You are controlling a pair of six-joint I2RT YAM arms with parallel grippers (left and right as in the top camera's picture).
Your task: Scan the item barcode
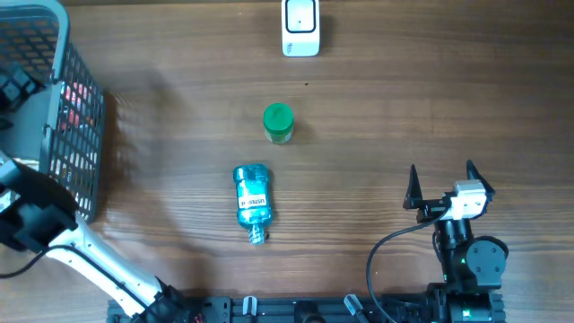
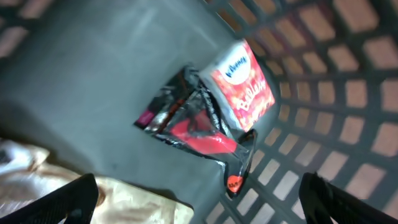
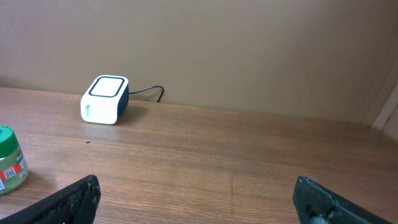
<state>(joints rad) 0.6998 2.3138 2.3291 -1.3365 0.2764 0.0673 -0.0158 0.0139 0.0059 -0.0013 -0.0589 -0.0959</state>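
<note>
The left gripper (image 2: 199, 190) hangs inside the grey mesh basket (image 1: 81, 135) at the upper left of the overhead view. Its jaws are wide apart and hold nothing. Just under it, in the middle of the left wrist view, the shiny red and black snack packet (image 2: 211, 106) lies flat on the basket floor. I think this is the thing to scan, so the gripper is there to pick it up. The small white box scanner (image 1: 300, 27) sits at the top middle of the brown wooden bench (image 1: 430, 81), top face up, ready for a barcode. The right gripper (image 1: 441, 177), at the lower right, is spread wide and empty, out of the way.
</note>
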